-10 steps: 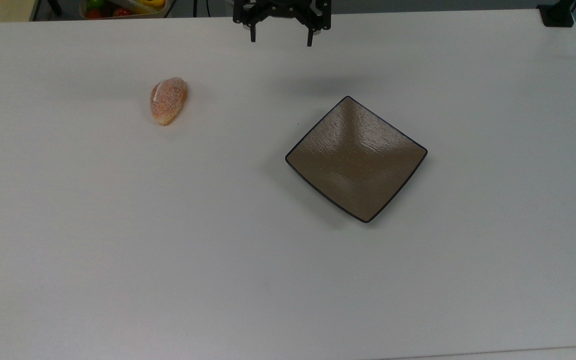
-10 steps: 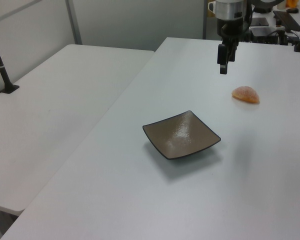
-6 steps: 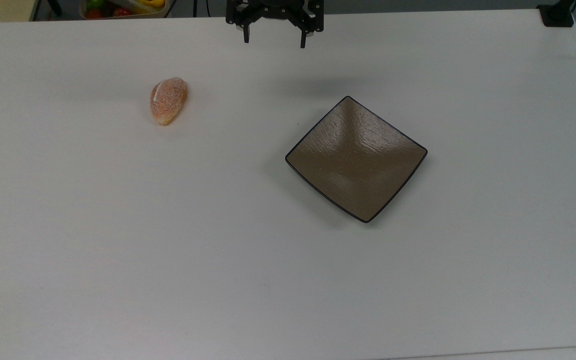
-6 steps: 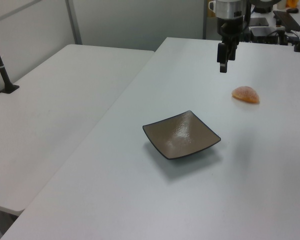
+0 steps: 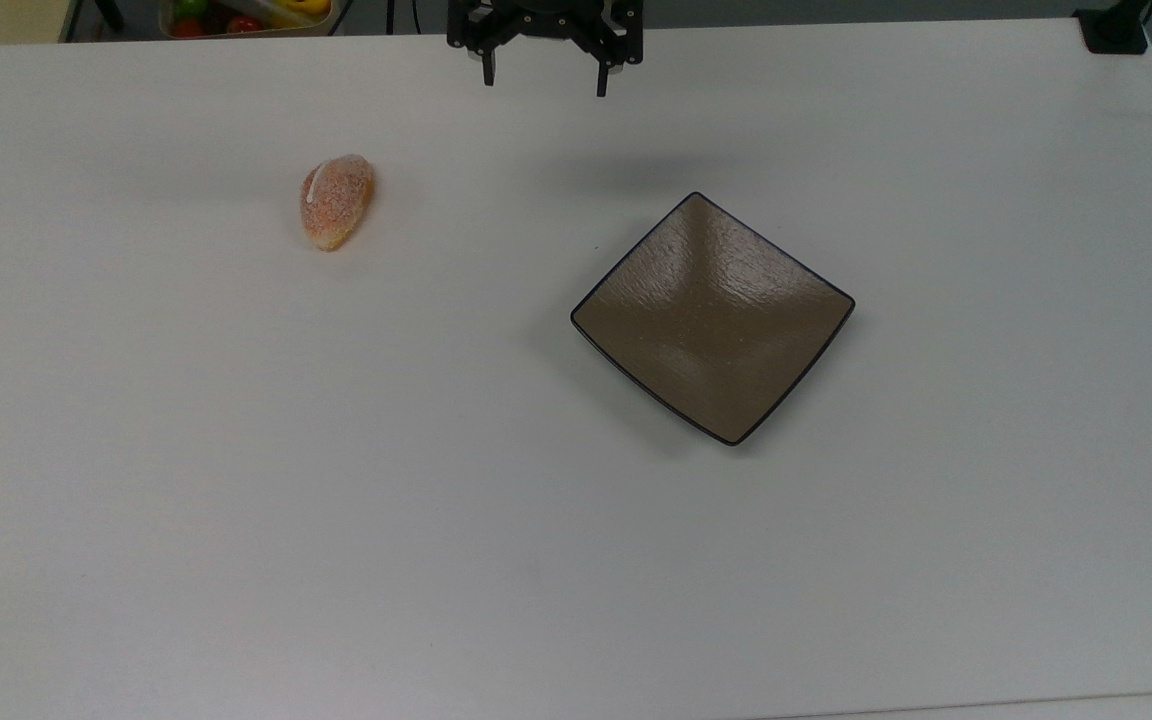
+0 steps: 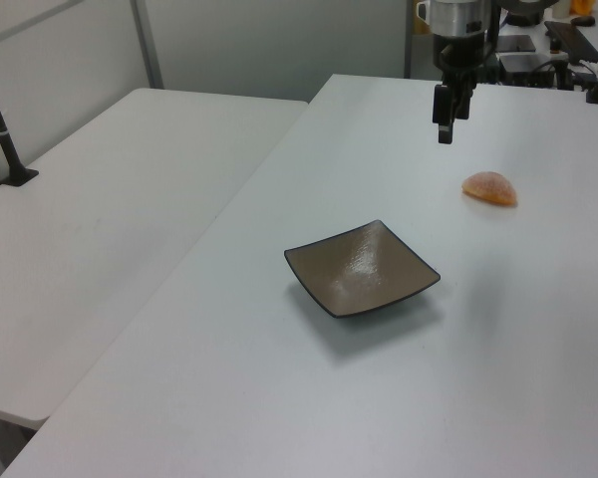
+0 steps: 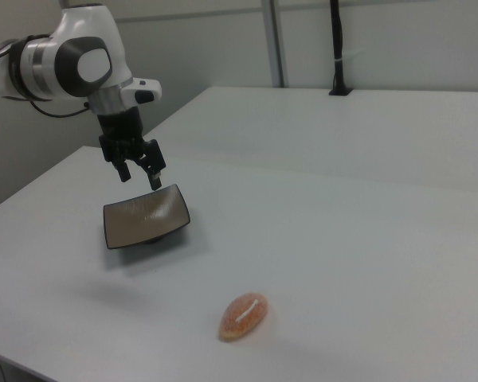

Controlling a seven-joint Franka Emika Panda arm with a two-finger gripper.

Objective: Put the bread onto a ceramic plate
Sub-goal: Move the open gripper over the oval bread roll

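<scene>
The bread (image 5: 336,201), a small oval orange-brown bun with a white stripe, lies on the white table at the top view's upper left; it also shows as bread (image 6: 490,188) and bread (image 7: 243,316). The square brown ceramic plate (image 5: 713,316) sits bare right of centre, also seen as plate (image 6: 361,268) and plate (image 7: 146,216). My gripper (image 5: 543,82) hangs open and holding nothing above the table's far edge, well above the surface, between bread and plate in the top view. It also appears as gripper (image 6: 445,129) and gripper (image 7: 140,177).
The white table (image 5: 336,480) spreads wide around both objects. A tray of coloured fruit (image 5: 241,14) sits beyond the far edge at the top view's upper left. A black clamp (image 5: 1116,28) grips the far right corner. A second white table (image 6: 100,219) adjoins.
The gripper has drifted slightly toward the top view's left, staying open. Bread and plate have not moved.
</scene>
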